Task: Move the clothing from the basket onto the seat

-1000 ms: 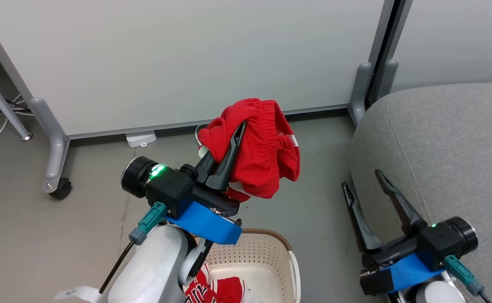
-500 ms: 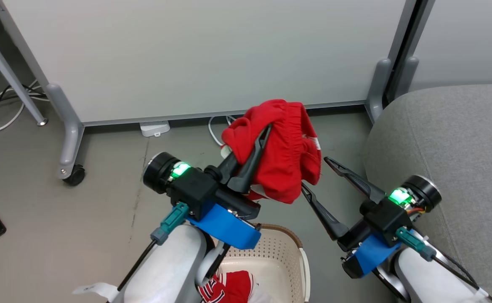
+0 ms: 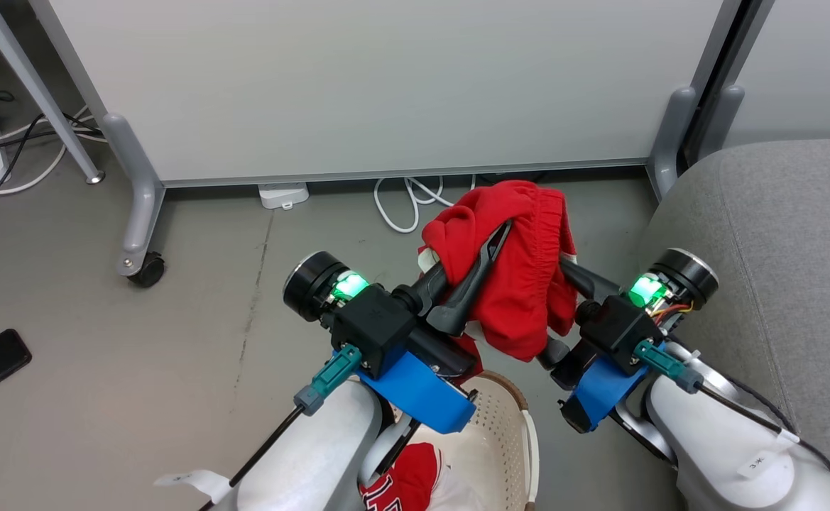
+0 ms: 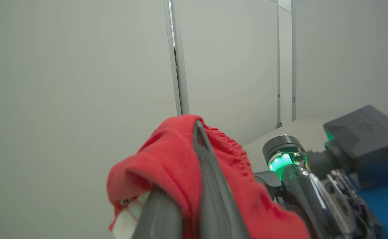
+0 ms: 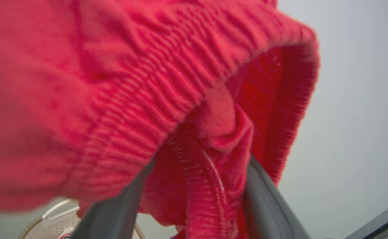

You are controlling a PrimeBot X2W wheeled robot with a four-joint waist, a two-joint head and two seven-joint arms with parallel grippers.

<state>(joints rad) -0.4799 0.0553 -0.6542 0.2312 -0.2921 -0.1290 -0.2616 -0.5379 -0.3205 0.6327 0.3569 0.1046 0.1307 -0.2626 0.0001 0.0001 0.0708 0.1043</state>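
left pincer [image 3: 489, 248]: clamped on a bunched fold of the red shorts [image 3: 528, 284], which hang in the air over the floor, above the basket [image 3: 521, 433] and just short of the seat's [image 3: 777, 248] rounded corner.
right pincer [image 5: 202, 166]: fingers apart, straddling a hanging fold by the gathered waistband. not yet pinching, as far as you can see.
red jersey [image 3: 404, 482]: crumpled at the basket's near edge, partly hidden by your left forearm.
handling, judged: the shorts look light, limp and unbreakable. they drape and swing, so slack cloth may snag on the basket rim or slip from a thin pinch. the elastic waistband looks the thickest, firmest bite, so take hold there. two holds set apart should spread the shorts for laying on the seat.
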